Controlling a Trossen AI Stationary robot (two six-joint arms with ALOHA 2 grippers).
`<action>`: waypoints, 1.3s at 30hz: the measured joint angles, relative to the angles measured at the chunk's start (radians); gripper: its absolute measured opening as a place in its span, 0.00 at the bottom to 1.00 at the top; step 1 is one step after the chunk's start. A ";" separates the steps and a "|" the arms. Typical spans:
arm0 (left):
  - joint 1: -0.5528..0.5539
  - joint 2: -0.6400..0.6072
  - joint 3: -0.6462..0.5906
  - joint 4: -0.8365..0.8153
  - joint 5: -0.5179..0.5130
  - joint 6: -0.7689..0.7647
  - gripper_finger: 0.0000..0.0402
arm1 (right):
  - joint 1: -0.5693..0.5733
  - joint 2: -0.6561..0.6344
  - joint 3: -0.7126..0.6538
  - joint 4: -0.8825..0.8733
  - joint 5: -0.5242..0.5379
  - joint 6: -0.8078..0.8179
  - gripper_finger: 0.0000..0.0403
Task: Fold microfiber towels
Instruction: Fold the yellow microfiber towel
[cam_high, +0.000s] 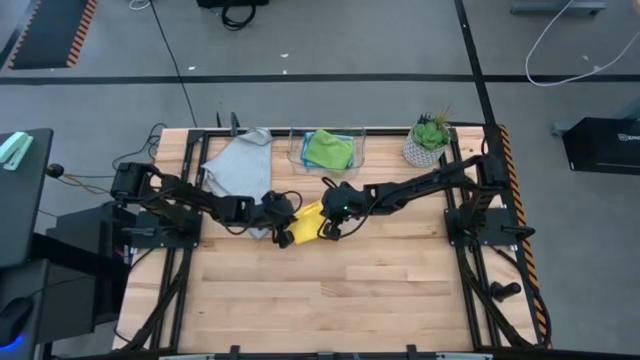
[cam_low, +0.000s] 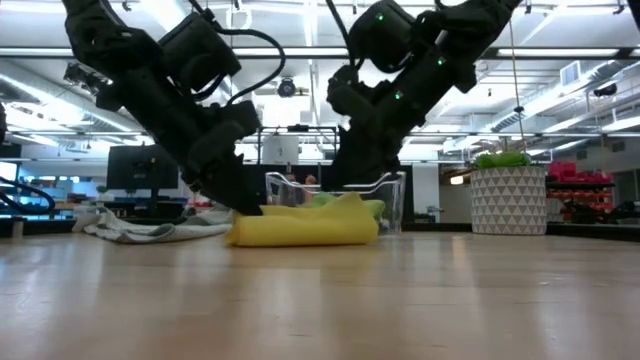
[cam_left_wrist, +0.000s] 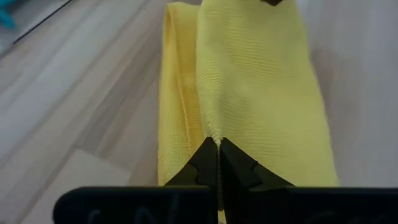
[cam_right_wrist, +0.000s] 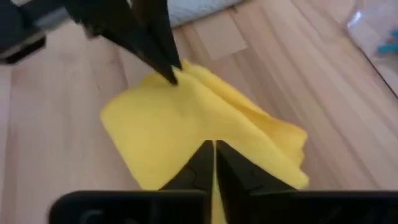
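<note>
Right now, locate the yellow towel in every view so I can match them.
High: yellow towel at table centre, between both grippers.
Low: folded on the tabletop, centre.
Left wrist: fills the frame.
Right wrist: centre.
Shared landmark: left gripper pinching its edge.

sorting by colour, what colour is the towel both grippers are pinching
Yellow towel, plain; clearest in the left wrist view.

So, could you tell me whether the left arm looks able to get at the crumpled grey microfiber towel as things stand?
Probably not right away. The grey towel lies partly under the left arm, but the left gripper is shut on the yellow towel, which the right gripper also pinches, so it would have to let go first.
</note>
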 joint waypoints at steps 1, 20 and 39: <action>-0.005 0.000 0.000 -0.010 -0.016 -0.004 0.02 | 0.000 0.007 0.000 0.002 0.003 -0.006 0.04; -0.105 0.000 0.000 -0.037 -0.078 0.126 0.01 | -0.201 0.040 0.008 0.030 -0.210 0.099 0.50; -0.126 0.003 0.000 -0.081 -0.090 0.396 0.02 | -0.198 0.044 0.009 0.101 -0.267 0.005 0.33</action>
